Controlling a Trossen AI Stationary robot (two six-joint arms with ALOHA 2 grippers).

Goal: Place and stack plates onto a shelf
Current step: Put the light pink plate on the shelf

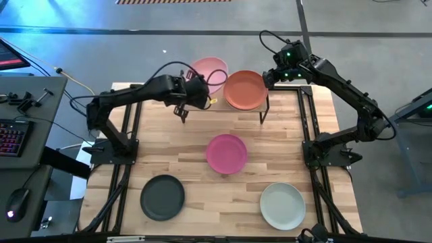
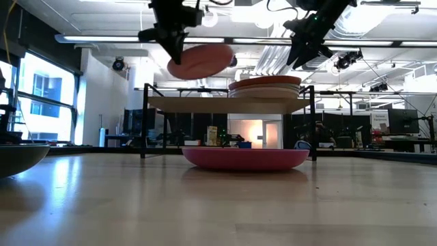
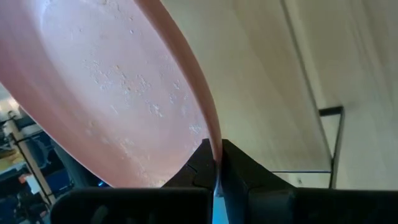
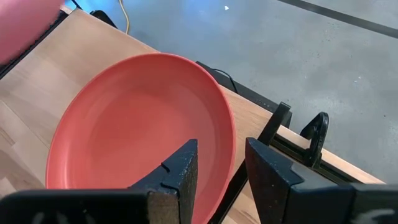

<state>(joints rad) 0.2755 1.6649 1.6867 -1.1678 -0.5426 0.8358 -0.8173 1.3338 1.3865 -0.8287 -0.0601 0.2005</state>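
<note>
The left gripper (image 1: 200,90) is up over the shelf's left half, its two dark fingers (image 3: 202,167) pressed together on the rim of the light pink plate (image 1: 210,71). In the left wrist view the thin edge of that plate runs right down into the pinch, with no gap showing on either side. From table height the pink plate hangs tilted in the air, clear of the shelf (image 2: 198,104) top and just left of the stack that sits there.

Over on the right, the right gripper (image 1: 268,77) hovers at the far right edge of the shelf, beside the terracotta orange plate (image 1: 244,90). Its fingers (image 4: 180,171) stand apart, with a clear gap between them, and the orange plate's rim lies at that gap; whether they touch it cannot be told. That orange plate tops a stack on the shelf's right half, with lighter plates (image 2: 265,91) under it.

Down on the tabletop (image 1: 189,155), the magenta plate (image 1: 226,153) lies in the middle, just in front of the shelf. The charcoal plate (image 1: 163,197) sits near the front left, and the pale mint-white plate (image 1: 283,205) near the front right, both well apart from the arms.
</note>
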